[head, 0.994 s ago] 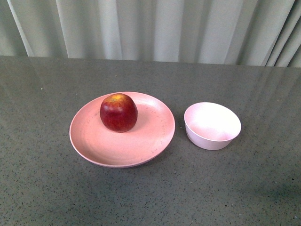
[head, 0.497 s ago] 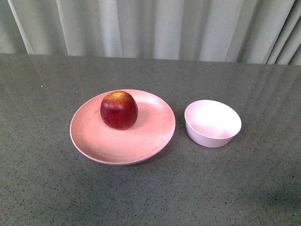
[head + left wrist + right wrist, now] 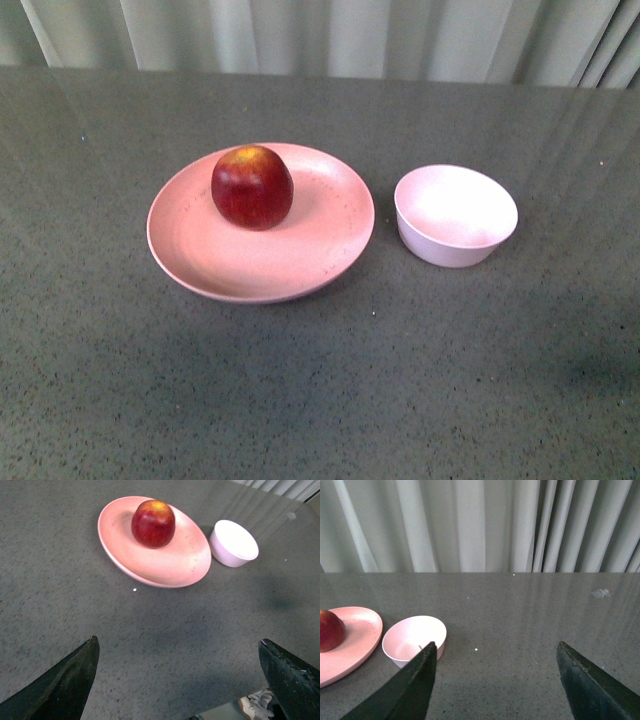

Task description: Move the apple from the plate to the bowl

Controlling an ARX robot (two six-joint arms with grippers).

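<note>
The dark red apple (image 3: 252, 186) with a yellow-orange top sits on the far side of the salmon-pink plate (image 3: 200, 262). The small pale pink bowl (image 3: 455, 214) stands empty just right of the plate. Neither gripper shows in the front view. In the left wrist view my left gripper (image 3: 177, 647) is open and empty, well short of the plate (image 3: 175, 567), the apple (image 3: 153, 523) and the bowl (image 3: 233, 543). In the right wrist view my right gripper (image 3: 495, 650) is open and empty; the bowl (image 3: 410, 640) is beside one fingertip, with the plate (image 3: 350, 655) and the apple's edge (image 3: 330, 630) beyond.
Everything rests on a dark grey speckled table (image 3: 400, 380). Pale pleated curtains (image 3: 330, 35) hang behind its far edge. In the left wrist view the table's near edge and a shoe on the floor (image 3: 255, 705) show.
The plate, apple and bowl sit higher in the front view than before and the curtain strip is thinner, so the camera has tilted downward. The objects have not moved on the table.
</note>
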